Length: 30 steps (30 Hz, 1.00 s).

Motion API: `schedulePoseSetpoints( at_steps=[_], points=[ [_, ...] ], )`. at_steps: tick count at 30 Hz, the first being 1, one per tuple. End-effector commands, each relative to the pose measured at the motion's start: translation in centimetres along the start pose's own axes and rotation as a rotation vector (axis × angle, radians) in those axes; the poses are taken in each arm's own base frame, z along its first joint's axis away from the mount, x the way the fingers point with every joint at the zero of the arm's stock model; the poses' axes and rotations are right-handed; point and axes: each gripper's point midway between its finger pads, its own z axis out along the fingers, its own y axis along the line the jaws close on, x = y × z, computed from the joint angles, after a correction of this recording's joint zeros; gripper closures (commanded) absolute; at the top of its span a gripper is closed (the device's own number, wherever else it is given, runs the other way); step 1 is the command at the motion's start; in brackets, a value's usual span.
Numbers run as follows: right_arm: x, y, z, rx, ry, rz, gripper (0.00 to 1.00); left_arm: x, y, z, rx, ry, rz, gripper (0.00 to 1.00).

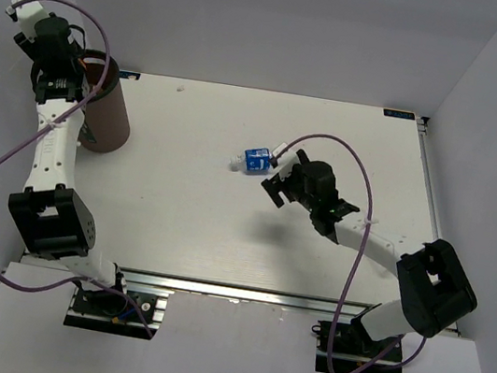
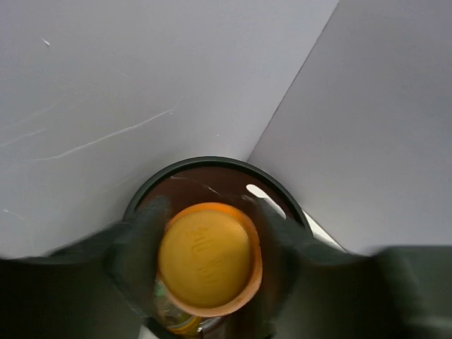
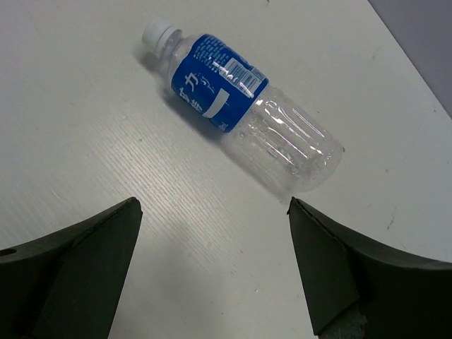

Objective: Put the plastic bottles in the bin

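Clear blue-label bottle (image 3: 240, 113) lies flat, well right of the bin (image 2: 212, 161), just ahead of my right gripper (image 3: 213, 208). Jaws wide; bottle's long axis slants across them, so a wrist turn is likely needed. Left gripper (image 2: 212, 247) releases the orange-cap bottle (image 2: 207, 258) over the bin.

Bright even light, soft shadows, wrist-cam fg blurry

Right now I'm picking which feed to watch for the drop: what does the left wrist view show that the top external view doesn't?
Only the left wrist view: the orange-capped bottle being released by the left gripper, directly over the bin's open mouth. Only the top external view: the blue-label bottle lying on the table, with the open right gripper next to it. Both show the bin and the left gripper above it.
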Motion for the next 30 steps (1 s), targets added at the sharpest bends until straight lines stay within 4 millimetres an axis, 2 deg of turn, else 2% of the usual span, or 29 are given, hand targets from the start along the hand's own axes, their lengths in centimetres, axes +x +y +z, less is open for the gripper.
schedulePoseSetpoints(
  at_steps=[1,2,3,4,5,7,8,9,10,11,12,13,14,16,17,20,21,22,24,25,26,27,28,30],
  points=[
    [-1.4,-0.9,0.1,-0.052,-0.032,-0.216,0.11,-1.4,0.5,1.0,-0.035,-0.025,0.019,0.33],
    [-1.0,-1.4,0.2,-0.073,-0.022,-0.254,0.11,-0.8,0.8,1.2,-0.051,0.002,0.036,0.14],
    [-2.1,-1.2,0.5,-0.144,-0.059,-0.353,0.11,-0.3,0.8,1.7,-0.06,0.017,0.045,0.02],
    [-1.3,-0.9,0.4,-0.199,-0.021,-0.381,0.11,-0.6,0.8,1.8,-0.064,0.019,0.046,0.02],
    [-1.2,-1.2,0.5,-0.23,-0.017,-0.404,0.11,-1.1,0.8,1.8,-0.064,0.018,0.045,0.02],
    [-1.9,-1.5,1.1,-0.299,-0.027,-0.506,0.11,-1.6,0.8,1.6,-0.059,0.015,0.043,0.02],
    [-0.5,-1.5,0.8,-0.346,0.026,-0.513,0.11,-1.9,0.8,1.5,-0.056,0.01,0.042,0.02],
    [0.0,-1.6,1.3,-0.368,0.039,-0.541,0.11,-2.1,0.8,1.3,-0.052,0.007,0.041,0.02],
    [-1.1,-2.3,1.7,-0.363,0.015,-0.549,0.11,-2.4,0.7,1.1,-0.048,0.002,0.037,0.02],
    [-0.9,-2.8,2.0,-0.37,0.017,-0.551,0.11,-3.0,0.6,0.6,-0.034,-0.006,0.028,0.02],
    [0.3,-2.5,2.3,-0.413,0.047,-0.546,0.1,-3.0,0.3,0.3,-0.016,-0.003,0.018,0.02],
    [0.3,-2.3,2.6,-0.444,0.04,-0.563,0.11,-3.1,-0.4,-0.1,0.026,0.006,0.011,0.02],
    [-0.4,-3.1,3.0,-0.434,0.037,-0.567,0.11,-3.8,-0.7,-0.7,0.052,-0.005,-0.002,0.02],
    [0.3,-3.2,4.0,-0.449,0.058,-0.557,0.11,-4.2,-1.5,-1.6,0.108,-0.003,-0.031,0.02],
    [-0.3,-3.9,4.4,-0.436,0.046,-0.559,0.11,-4.7,-1.8,-1.9,0.128,-0.017,-0.049,0.02],
    [0.0,-4.1,5.7,-0.468,0.029,-0.552,0.11,-5.8,-3.0,-3.8,0.223,-0.031,-0.102,0.02],
    [-0.1,-4.5,6.6,-0.473,0.027,-0.55,0.11,-6.7,-3.3,-4.9,0.249,-0.048,-0.13,0.02],
    [0.2,-4.5,6.9,-0.489,0.038,-0.54,0.11,-6.1,-3.4,-5.2,0.266,-0.037,-0.135,0.02],
    [0.4,-5.2,8.4,-0.491,0.053,-0.529,0.11,-7.5,-4.2,-7.1,0.347,-0.071,-0.178,0.02],
    [1.0,-5.1,8.8,-0.504,0.069,-0.518,0.11,-6.3,-4.3,-7.3,0.368,-0.049,-0.181,0.02],
    [1.2,-5.3,9.2,-0.506,0.075,-0.511,0.11,-6.6,-5.4,-8.2,0.445,-0.056,-0.192,0.02],
    [2.4,-4.8,10.1,-0.524,0.095,-0.49,0.11,-6.4,-5.9,-8.8,0.486,-0.05,-0.21,0.02],
    [2.3,-5.1,10.6,-0.519,0.09,-0.48,0.11,-6.5,-6.4,-9.9,0.536,-0.048,-0.22,0.02],
    [3.2,-4.8,11.6,-0.529,0.088,-0.43,0.11,-4.9,-8.2,-11.2,0.674,0.002,-0.234,0.02]
  ],
)
